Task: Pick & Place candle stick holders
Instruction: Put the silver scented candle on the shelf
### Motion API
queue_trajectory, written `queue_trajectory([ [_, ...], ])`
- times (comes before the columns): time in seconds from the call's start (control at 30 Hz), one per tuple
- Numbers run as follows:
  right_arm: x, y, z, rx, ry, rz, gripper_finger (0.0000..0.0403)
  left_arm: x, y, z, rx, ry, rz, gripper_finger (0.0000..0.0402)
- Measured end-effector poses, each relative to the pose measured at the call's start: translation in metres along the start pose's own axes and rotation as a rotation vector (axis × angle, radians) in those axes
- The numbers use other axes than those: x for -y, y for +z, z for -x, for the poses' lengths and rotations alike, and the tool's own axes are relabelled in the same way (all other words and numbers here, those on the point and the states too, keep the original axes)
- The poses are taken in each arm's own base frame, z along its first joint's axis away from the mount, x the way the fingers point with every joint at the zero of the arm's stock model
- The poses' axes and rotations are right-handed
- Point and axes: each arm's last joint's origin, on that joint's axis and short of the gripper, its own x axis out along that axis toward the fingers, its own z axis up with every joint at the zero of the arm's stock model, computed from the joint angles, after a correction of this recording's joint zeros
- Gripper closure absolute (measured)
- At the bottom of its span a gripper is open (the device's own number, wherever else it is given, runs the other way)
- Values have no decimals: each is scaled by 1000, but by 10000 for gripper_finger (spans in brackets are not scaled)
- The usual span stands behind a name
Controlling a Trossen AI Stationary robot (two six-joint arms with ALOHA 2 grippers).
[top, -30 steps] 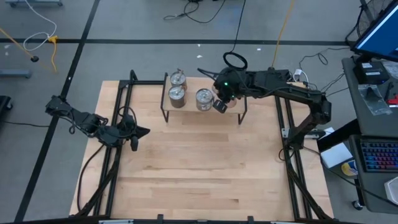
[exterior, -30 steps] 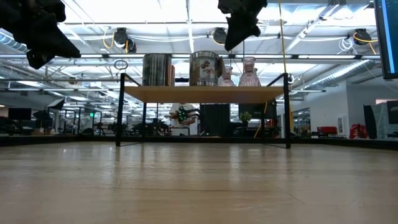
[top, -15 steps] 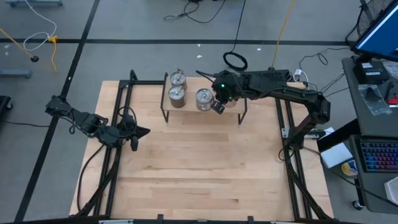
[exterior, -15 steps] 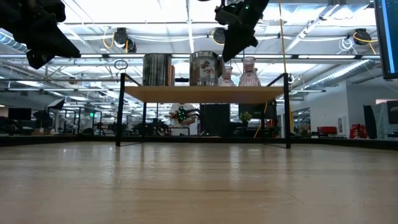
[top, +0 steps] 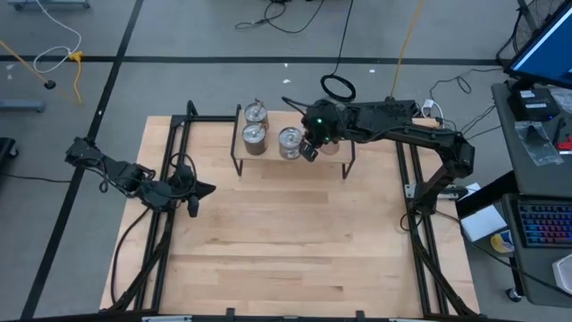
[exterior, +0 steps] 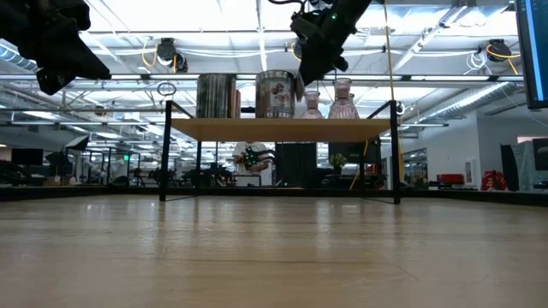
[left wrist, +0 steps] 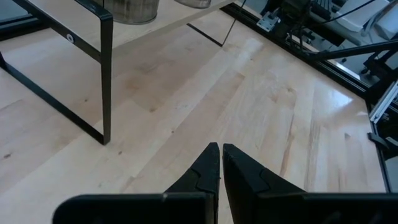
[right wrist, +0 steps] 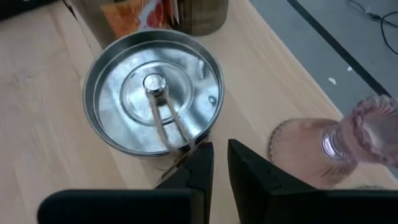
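A small wooden shelf [top: 273, 158] on black legs stands at the table's far middle. On it stand three round metal candle stick holders [top: 256, 114] [top: 255, 135] [top: 290, 141] and two pink glassy ones [exterior: 312, 104] [exterior: 344, 99], which my right arm covers in the high view. My right gripper [right wrist: 220, 149] hangs over the shelf between the rightmost metal holder [right wrist: 153, 93] and a pink holder [right wrist: 314, 149]. Its fingers are nearly together with nothing in the narrow gap. My left gripper [left wrist: 221, 152] is shut and waits above the table's left part [top: 202, 189]. My right gripper has one fingertip [right wrist: 199, 154] at the rightmost metal holder's rim [right wrist: 181, 144], on the side facing the pink holder, where the thin wire loop [right wrist: 169, 124] crosses the rim. The fingers slant down from the table's far right. The holder stands upright on the shelf.
The shelf's black legs [left wrist: 106, 74] stand on the bare wooden table [top: 286, 241]. Black frame rails run along the table's left side [top: 165, 233] and right side [top: 420, 241]. A printed orange pack [right wrist: 143, 15] shows behind the metal holder.
My right gripper has moved down and a little toward the table's left, to the rightmost metal holder. That holder has slid a short way left along the shelf and stayed upright. The gap between the fingers has not changed.
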Motion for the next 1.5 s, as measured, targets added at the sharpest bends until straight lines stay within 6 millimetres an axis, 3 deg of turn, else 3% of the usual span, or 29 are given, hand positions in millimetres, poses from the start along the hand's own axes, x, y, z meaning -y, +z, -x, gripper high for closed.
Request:
queue_trajectory([
  [0.47, -2, 6, -5, 55, 11, -38, 365, 0, 0, 0, -1, 0, 0, 380],
  [0.6, 0, 6, 8, 64, 14, -69, 365, 0, 0, 0, -1, 0, -3, 380],
  [0.83, -12, -6, 10, -39, 50, -76, 365, 0, 0, 0, 0, -1, -11, 380],
  [1.1, -23, -7, 13, -33, 94, -84, 365, 0, 0, 0, 3, -4, -9, 380],
  [1.5, -25, -3, -13, -16, 92, -64, 365, 1, 0, 0, -13, -20, -11, 380],
])
